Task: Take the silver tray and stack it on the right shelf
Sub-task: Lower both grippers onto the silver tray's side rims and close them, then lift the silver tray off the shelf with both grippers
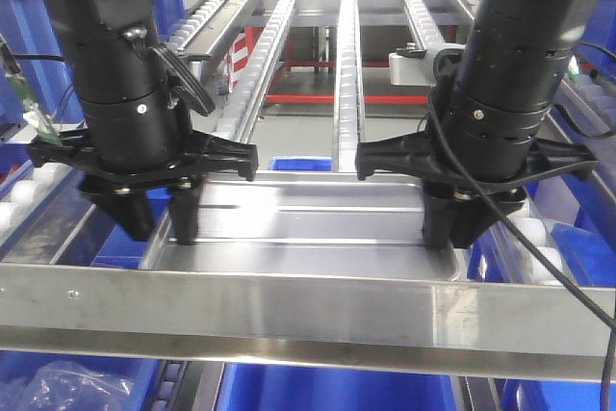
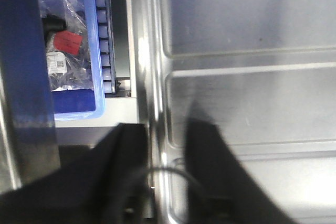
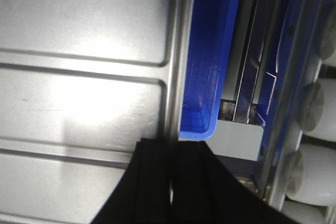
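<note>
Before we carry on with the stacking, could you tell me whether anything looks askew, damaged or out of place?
Nothing stands out. The silver tray sits level and square behind the right shelf's front rail, with no visible dents. The left gripper straddles its left rim and the right gripper pinches its right rim.

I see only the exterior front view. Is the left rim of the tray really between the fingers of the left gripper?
Observer: Yes. In the left wrist view the left gripper straddles the rim of the silver tray, with one finger outside and one inside. There is a clear gap on the inner side, so it is not clamped.
Operator: And the right side?
Observer: In the right wrist view the right gripper appears closed on the right rim, with almost no gap between its fingers.
</note>
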`<state>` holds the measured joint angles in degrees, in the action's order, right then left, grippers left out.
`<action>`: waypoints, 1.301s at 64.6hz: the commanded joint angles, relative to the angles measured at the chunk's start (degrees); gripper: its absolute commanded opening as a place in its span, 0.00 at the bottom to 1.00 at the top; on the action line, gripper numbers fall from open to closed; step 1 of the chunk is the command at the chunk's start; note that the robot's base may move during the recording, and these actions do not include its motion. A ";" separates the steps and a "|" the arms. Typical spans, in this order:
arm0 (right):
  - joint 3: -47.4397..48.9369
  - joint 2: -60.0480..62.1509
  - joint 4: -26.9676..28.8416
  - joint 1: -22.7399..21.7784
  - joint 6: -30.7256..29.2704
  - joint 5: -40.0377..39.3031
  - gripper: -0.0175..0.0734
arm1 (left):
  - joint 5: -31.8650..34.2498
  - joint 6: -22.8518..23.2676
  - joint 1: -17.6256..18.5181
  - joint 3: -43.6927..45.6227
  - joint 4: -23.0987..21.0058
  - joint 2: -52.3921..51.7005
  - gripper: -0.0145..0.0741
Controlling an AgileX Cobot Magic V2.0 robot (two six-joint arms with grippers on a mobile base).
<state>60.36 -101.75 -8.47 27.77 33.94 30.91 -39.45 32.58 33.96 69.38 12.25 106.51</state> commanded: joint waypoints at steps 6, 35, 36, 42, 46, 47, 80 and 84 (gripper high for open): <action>1.44 2.50 -1.03 -0.09 -0.28 -0.67 0.25 | 1.11 0.69 0.29 1.55 0.43 -2.46 0.07; 3.58 17.32 -2.81 0.41 -0.28 7.41 0.25 | -6.19 0.69 2.16 3.91 0.58 -14.56 0.05; 3.58 18.11 -2.81 0.58 -0.28 8.39 0.25 | -7.11 0.69 2.48 3.91 0.83 -15.64 0.05; 3.58 22.66 -3.04 2.02 -0.28 14.12 0.25 | -12.04 0.81 4.87 3.91 2.68 -19.59 0.05; 3.58 25.32 -3.47 2.97 -0.28 16.80 0.25 | -14.57 1.70 6.61 3.91 3.35 -21.93 0.05; 3.58 25.92 -3.47 3.23 -0.28 17.33 0.25 | -15.11 2.16 6.92 3.91 3.34 -22.48 0.05; -1.00 36.10 0.92 10.57 1.06 23.38 0.25 | -24.50 3.82 16.93 3.40 2.61 -31.26 0.05; -1.00 36.10 0.92 10.57 1.06 23.38 0.25 | -24.50 3.82 16.93 3.42 2.89 -31.26 0.05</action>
<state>57.78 -67.26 -6.19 38.12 36.32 57.74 -64.73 38.24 50.02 71.56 13.60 77.02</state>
